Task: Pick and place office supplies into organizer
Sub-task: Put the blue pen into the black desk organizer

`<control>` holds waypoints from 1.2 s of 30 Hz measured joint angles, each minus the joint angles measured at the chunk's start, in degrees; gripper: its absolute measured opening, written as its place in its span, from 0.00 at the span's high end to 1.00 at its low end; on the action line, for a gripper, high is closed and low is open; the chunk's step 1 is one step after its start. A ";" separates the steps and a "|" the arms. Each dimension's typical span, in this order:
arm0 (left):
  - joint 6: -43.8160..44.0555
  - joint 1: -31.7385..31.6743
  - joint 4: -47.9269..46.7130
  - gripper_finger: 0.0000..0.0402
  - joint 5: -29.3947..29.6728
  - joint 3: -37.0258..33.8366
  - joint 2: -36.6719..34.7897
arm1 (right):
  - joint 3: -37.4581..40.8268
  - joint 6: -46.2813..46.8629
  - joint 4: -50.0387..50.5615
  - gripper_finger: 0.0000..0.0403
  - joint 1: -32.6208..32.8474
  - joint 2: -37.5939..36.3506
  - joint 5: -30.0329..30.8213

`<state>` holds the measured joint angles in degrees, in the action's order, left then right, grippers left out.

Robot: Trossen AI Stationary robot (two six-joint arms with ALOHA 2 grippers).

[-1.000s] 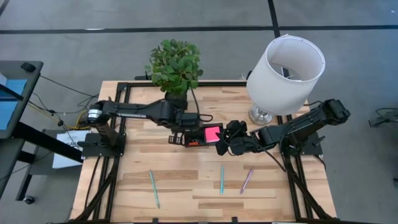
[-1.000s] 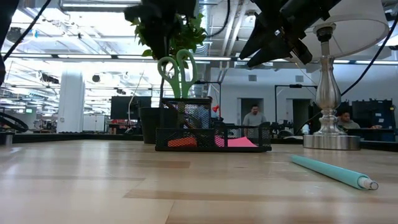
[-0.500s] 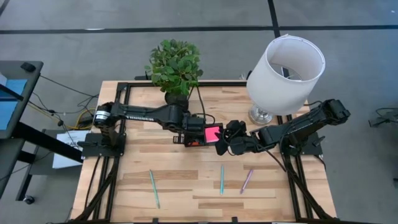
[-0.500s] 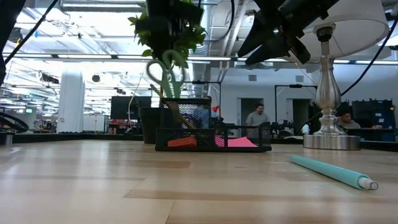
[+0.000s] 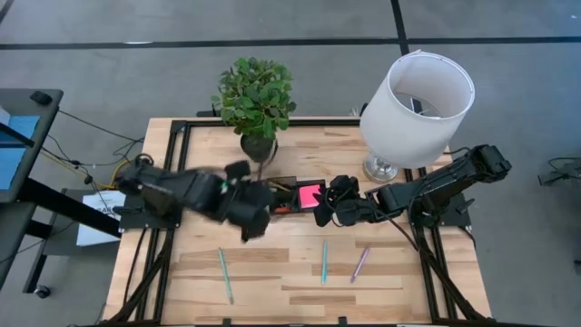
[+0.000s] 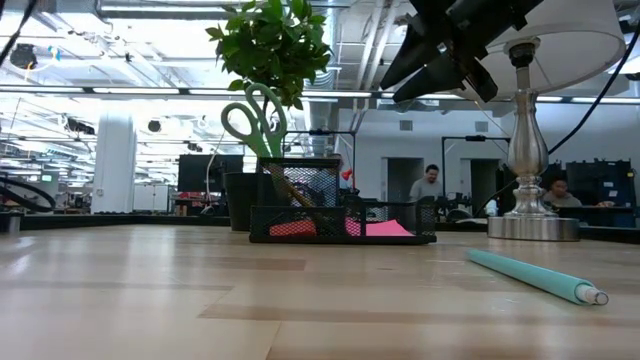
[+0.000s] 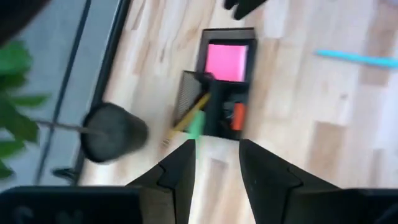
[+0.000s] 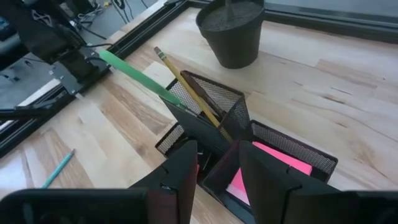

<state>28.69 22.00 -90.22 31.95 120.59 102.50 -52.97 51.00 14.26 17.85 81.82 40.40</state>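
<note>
The left claw [image 5: 255,221] hangs empty, fingers apart, at about 8 o'clock of the organizer [image 5: 292,195]. The right claw [image 5: 325,203], fingers apart and holding nothing, hovers at the organizer's 3 o'clock edge. The green-handled scissors [image 6: 252,115] and a yellow pencil [image 8: 186,84] lean in the tall cup; the pink pad [image 5: 311,193] lies in its tray. Three pens [image 5: 323,261] lie on the tabletop [image 5: 300,282], well apart at 6 o'clock, probably next.

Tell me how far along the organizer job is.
Done: scissors, yellow pencil and pink sticky-note pad sit in the organizer. In hand: nothing; left gripper open, right gripper hovering above. Left: three pens on the table.
</note>
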 joint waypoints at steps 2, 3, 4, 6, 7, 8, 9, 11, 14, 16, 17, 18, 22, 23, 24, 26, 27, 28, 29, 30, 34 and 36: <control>8.16 4.49 0.37 0.71 2.88 -0.65 0.01 | 0.00 0.00 -0.02 0.72 0.02 0.00 0.00; 12.30 6.83 0.28 0.71 4.21 -1.06 0.10 | 0.00 0.00 -0.07 0.72 0.00 0.00 0.00; 16.54 9.23 0.20 0.71 5.35 -1.39 0.50 | 0.00 0.00 -0.05 0.72 0.00 0.00 0.00; 23.36 13.68 0.30 0.71 6.64 -2.60 1.68 | 0.00 0.00 -0.12 0.72 0.02 0.00 0.00; 26.40 15.84 0.37 0.71 6.89 -3.64 2.31 | 0.00 0.00 -0.17 0.72 0.02 0.00 0.00; 29.60 17.84 0.62 0.71 7.56 -4.74 3.09 | 0.00 0.00 -0.13 0.72 0.01 0.01 0.00; 33.16 19.54 1.11 0.71 8.94 -5.79 3.85 | 0.00 0.00 -0.13 0.72 0.02 0.01 0.00; 41.18 22.63 1.08 0.71 12.55 -7.88 5.71 | 0.00 0.00 -0.16 0.72 0.01 0.00 0.00; 53.54 25.50 0.98 0.71 16.92 -11.61 8.99 | 0.00 0.00 -0.17 0.72 0.01 0.00 0.00; 61.73 26.50 1.03 0.71 17.43 -13.72 11.39 | 0.00 0.00 -0.17 0.72 0.02 0.00 0.00; 65.07 26.79 0.80 0.71 17.42 -14.45 12.60 | 0.00 0.00 -0.17 0.72 0.02 0.00 0.00; 67.95 27.02 0.42 0.71 17.48 -14.97 14.16 | 0.00 0.00 -0.17 0.72 0.02 0.00 0.00; 76.32 27.46 0.19 0.71 18.93 -15.99 19.45 | 0.00 0.00 -0.17 0.72 0.01 0.00 0.00; 78.52 27.47 0.10 0.71 19.90 -16.01 20.70 | 0.00 0.00 -0.17 0.72 0.01 0.00 0.00; 80.53 27.47 0.19 0.71 21.24 -15.98 21.88 | 0.00 0.00 -0.17 0.72 0.02 0.00 0.00; 84.98 27.45 0.20 0.71 23.44 -15.97 24.33 | 0.00 0.00 -0.17 0.72 0.02 0.01 0.00; 87.93 27.42 0.22 0.71 25.08 -15.97 25.51 | 0.00 0.00 -0.17 0.72 0.02 0.01 0.00; 91.57 27.38 0.22 0.71 26.78 -15.97 26.53 | 0.00 0.00 -0.17 0.72 0.00 0.00 0.00; 95.46 27.37 0.18 0.71 28.71 -15.97 27.57 | 0.00 0.00 -0.17 0.72 0.02 0.02 0.00; 98.57 27.39 0.22 0.71 30.15 -15.97 28.51 | 0.00 0.00 -0.17 0.72 0.02 0.00 -0.01; 102.39 26.79 0.23 0.71 30.31 -15.99 30.02 | 0.00 0.00 -0.17 0.72 0.02 0.00 0.00; 105.26 25.95 0.14 0.71 25.18 -15.81 29.86 | 0.00 0.00 -0.17 0.72 0.00 0.02 0.00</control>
<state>133.95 47.95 -90.08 57.13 104.78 132.35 -52.97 51.00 14.09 17.85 81.84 40.40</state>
